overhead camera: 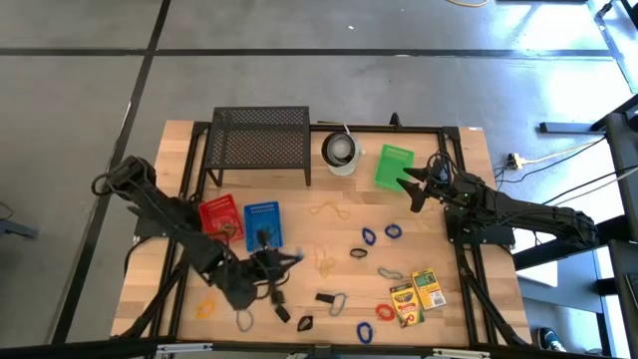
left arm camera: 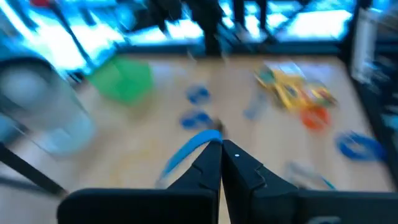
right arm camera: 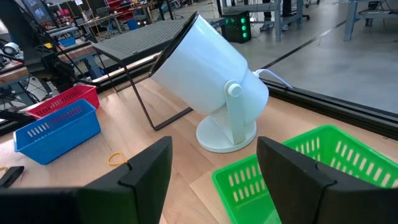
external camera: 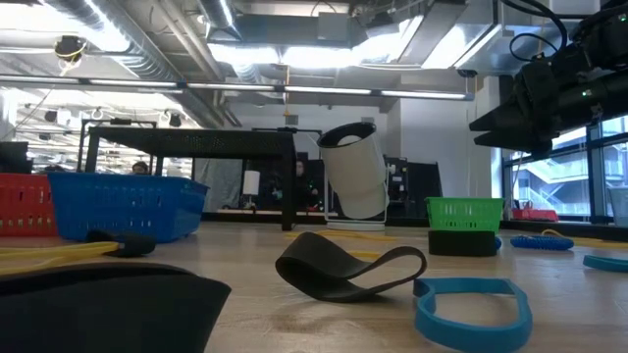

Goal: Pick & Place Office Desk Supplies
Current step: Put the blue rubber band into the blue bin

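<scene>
My left hand [left arm camera: 221, 149] is pinched shut on a thin blue rubber band [left arm camera: 186, 152], held high over the front left of the wooden table [overhead camera: 299, 214], near the blue plastic basket [overhead camera: 261, 216] where I judge blue things belong. My right hand [overhead camera: 415, 189] waits with fingers wide beside the green plastic basket [overhead camera: 395, 165], out of the way. The other supplies lie loose on the table: two yellow-green crayon boxes [overhead camera: 417, 295], then a black rubber band [external camera: 348, 270], blue rubber bands [overhead camera: 381, 233].
</scene>
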Controlling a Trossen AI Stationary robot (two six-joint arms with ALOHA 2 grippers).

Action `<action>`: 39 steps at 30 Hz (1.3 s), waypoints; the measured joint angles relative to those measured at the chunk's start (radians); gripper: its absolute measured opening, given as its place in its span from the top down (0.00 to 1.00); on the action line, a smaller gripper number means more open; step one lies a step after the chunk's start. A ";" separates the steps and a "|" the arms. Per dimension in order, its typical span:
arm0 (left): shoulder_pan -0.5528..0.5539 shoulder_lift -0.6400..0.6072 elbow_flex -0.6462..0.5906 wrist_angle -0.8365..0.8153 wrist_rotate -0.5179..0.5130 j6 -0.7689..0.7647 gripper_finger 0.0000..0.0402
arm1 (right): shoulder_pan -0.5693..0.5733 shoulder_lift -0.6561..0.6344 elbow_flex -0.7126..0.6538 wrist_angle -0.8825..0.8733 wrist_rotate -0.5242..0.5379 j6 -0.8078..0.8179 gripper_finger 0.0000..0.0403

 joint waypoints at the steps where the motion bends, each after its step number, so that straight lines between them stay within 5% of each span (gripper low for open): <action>1: 0.016 0.000 0.002 0.055 -0.037 0.047 0.99 | 0.000 0.000 0.000 0.000 0.000 0.000 0.41; 7: 0.128 0.000 0.003 0.325 -0.112 0.277 0.99 | 0.000 0.000 0.000 0.000 0.000 0.000 0.41; 20: 0.314 0.022 0.003 0.442 0.139 0.271 0.99 | 0.000 0.000 0.000 0.000 0.000 0.000 0.41; 26: 0.318 0.021 -0.001 0.171 0.169 0.002 0.99 | 0.000 0.000 0.000 0.000 0.000 0.000 0.41; 39: 0.300 0.018 -0.001 -0.692 0.327 -0.793 0.99 | 0.000 0.000 0.000 0.000 0.000 0.000 0.41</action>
